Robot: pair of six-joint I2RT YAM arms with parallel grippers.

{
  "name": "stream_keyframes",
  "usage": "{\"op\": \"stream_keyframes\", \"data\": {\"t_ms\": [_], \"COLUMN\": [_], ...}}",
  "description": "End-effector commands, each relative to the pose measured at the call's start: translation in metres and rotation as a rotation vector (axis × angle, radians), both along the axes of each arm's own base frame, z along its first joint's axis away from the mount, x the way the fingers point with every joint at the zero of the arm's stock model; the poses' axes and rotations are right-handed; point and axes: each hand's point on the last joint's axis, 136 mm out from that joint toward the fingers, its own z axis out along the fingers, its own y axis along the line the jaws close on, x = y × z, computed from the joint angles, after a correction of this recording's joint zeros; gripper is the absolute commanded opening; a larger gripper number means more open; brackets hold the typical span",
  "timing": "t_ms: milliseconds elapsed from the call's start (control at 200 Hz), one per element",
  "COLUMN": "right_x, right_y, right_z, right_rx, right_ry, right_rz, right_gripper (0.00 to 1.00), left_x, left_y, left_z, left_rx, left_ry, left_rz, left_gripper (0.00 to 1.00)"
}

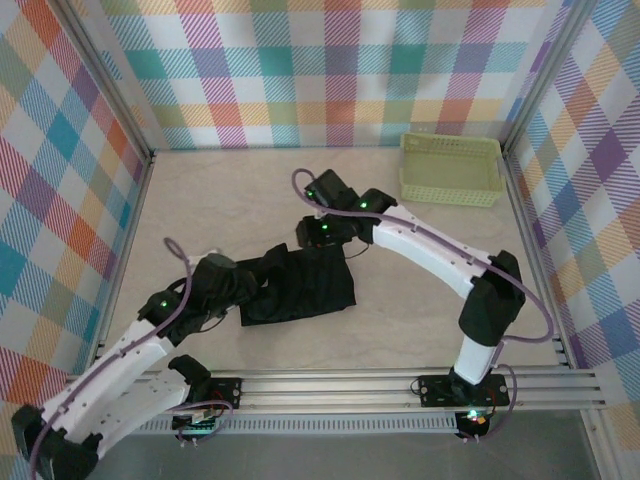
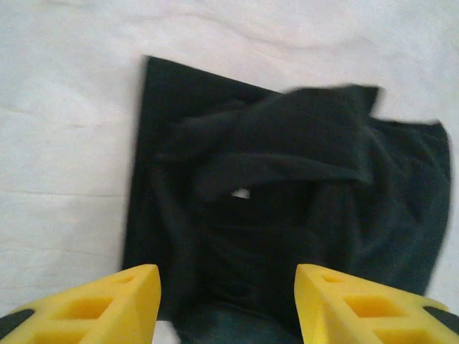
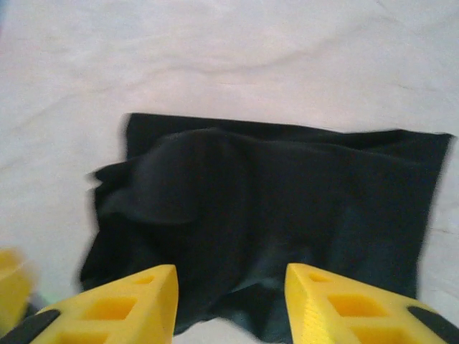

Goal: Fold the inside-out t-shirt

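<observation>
The inside-out t-shirt point(image 1: 300, 285) is a black, roughly rectangular bundle lying mid-table, with a rumpled fold along its top layer. Its small white label point(image 2: 240, 193) peeks out among the folds. My left gripper point(image 1: 235, 285) hovers at the shirt's left end, and in the left wrist view its yellow fingers point(image 2: 227, 301) stand wide apart over the dark fabric point(image 2: 287, 186), holding nothing. My right gripper point(image 1: 320, 240) hangs over the shirt's far edge. It is open too point(image 3: 231, 301), with the cloth point(image 3: 272, 201) below it lying loose on the table.
A pale green plastic basket point(image 1: 450, 168) stands at the back right corner. Checked walls and metal rails enclose the table point(image 1: 200, 200) on all sides. A blurred yellow shape point(image 3: 11, 279) shows at the lower left of the right wrist view.
</observation>
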Motion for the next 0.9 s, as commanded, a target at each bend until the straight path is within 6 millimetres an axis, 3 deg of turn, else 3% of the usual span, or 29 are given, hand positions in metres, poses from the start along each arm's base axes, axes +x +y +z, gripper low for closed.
{"op": "stream_keyframes", "data": {"t_ms": [0,100,170,330,435,555,685,800,895], "right_x": [0.013,0.024,0.033,0.045,0.038,0.012,-0.033,-0.082,-0.121], "right_y": [0.003,0.01,0.009,-0.018,-0.043,-0.07,-0.092,-0.104,-0.098], "right_z": [-0.04,-0.058,-0.075,-0.119,-0.141,-0.156,-0.162,-0.163,-0.161], "right_rx": [0.02,0.031,-0.009,-0.102,-0.15,-0.189,-0.157,-0.168,-0.157], "right_ry": [0.06,0.078,0.096,0.148,0.173,0.208,0.249,0.267,0.287], "right_rz": [0.033,0.049,0.038,-0.045,-0.096,-0.142,-0.2,-0.219,-0.204], "right_gripper": [0.4,0.39,0.38,0.35,0.33,0.3,0.26,0.26,0.25], "left_x": [0.005,0.01,0.013,0.019,0.021,0.029,0.05,0.076,0.098], "left_y": [-0.043,-0.072,-0.078,-0.056,-0.031,-0.012,-0.016,-0.038,-0.064], "left_z": [0.011,-0.003,-0.022,-0.066,-0.096,-0.111,-0.109,-0.106,-0.106], "left_rx": [-0.011,-0.013,0.004,0.072,0.095,0.135,0.155,0.17,0.157], "left_ry": [-0.029,-0.008,0.036,0.138,0.193,0.233,0.217,0.199,0.196], "left_rz": [-0.12,-0.156,-0.144,-0.036,0.021,0.029,-0.022,-0.127,-0.218], "left_gripper": [0.53,0.52,0.52,0.51,0.51,0.51,0.5,0.5,0.46]}}
